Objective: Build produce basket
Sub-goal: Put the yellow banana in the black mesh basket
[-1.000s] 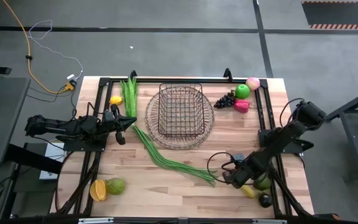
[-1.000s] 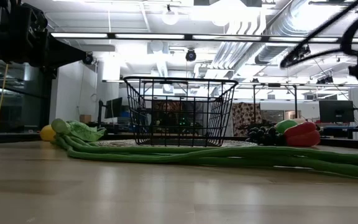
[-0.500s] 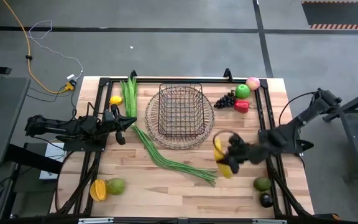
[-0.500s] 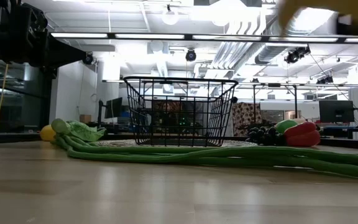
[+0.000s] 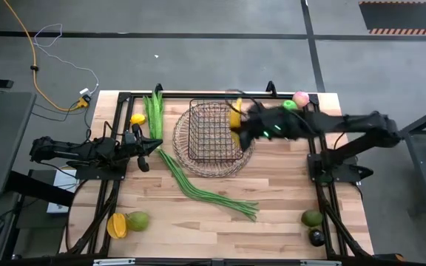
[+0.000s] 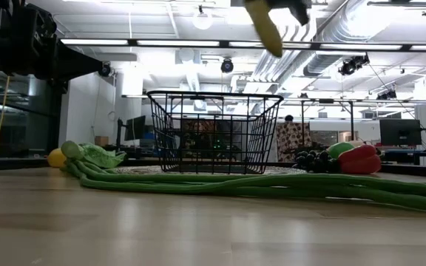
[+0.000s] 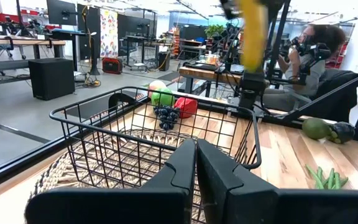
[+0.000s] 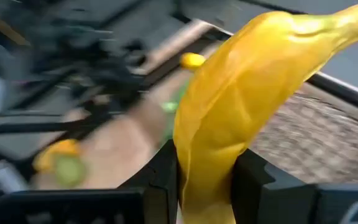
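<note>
In the high view, at six o'clock lie two avocados [image 5: 313, 219] on the right and an orange fruit [image 5: 116, 225] with a green apple [image 5: 137, 220] on the left. Long green beans [image 5: 198, 186] run across the table's [image 5: 287, 192] middle. At nine o'clock the left gripper [image 5: 152, 145] waits, clenched empty. The basket [image 5: 214, 133] stands toward twelve. The right gripper [image 5: 241, 127], above the basket's three o'clock rim, grasps the banana [image 5: 235, 117]. Grapes [image 6: 313, 159] and apples sit beyond.
</note>
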Motion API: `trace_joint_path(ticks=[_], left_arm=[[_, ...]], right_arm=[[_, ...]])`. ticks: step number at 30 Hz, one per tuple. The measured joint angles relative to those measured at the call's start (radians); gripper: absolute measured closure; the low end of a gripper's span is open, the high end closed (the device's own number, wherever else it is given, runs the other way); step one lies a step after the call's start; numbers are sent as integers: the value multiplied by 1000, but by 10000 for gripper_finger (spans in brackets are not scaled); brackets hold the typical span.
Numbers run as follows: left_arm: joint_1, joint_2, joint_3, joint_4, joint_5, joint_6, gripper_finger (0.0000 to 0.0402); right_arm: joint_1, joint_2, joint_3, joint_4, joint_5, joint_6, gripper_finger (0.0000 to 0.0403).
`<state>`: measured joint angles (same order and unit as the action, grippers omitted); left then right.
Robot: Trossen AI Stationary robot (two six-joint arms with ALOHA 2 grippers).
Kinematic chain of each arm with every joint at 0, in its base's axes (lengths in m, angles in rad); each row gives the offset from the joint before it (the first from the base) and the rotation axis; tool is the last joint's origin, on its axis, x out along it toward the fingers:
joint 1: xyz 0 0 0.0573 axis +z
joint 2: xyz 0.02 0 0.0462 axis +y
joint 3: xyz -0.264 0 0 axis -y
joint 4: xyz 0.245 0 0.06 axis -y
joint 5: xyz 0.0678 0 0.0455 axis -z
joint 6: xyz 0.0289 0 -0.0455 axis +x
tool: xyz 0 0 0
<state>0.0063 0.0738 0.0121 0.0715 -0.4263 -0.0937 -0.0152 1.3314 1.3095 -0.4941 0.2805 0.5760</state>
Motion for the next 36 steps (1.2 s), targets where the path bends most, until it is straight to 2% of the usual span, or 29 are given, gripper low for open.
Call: trace_joint_path(ticks=[5,10,16,24,27,36], left_arm=[[0,0,0,0,0,0,396],[0,0,0,0,0,0,396],[0,0,0,0,0,0,396],[0,0,0,0,0,0,396],[0,0,0,0,0,0,396],[0,0,0,0,0,0,396]], right_arm=[[-93,207,198,-178,-2,28,321],[-120,383,301,-167,-5,52,320],[-134,556,346,-135,-88,110,320],[-165,694,346,-33,-142,176,316],[-179,725,346,-22,-143,226,296],[-190,774,346,69,-142,228,228]])
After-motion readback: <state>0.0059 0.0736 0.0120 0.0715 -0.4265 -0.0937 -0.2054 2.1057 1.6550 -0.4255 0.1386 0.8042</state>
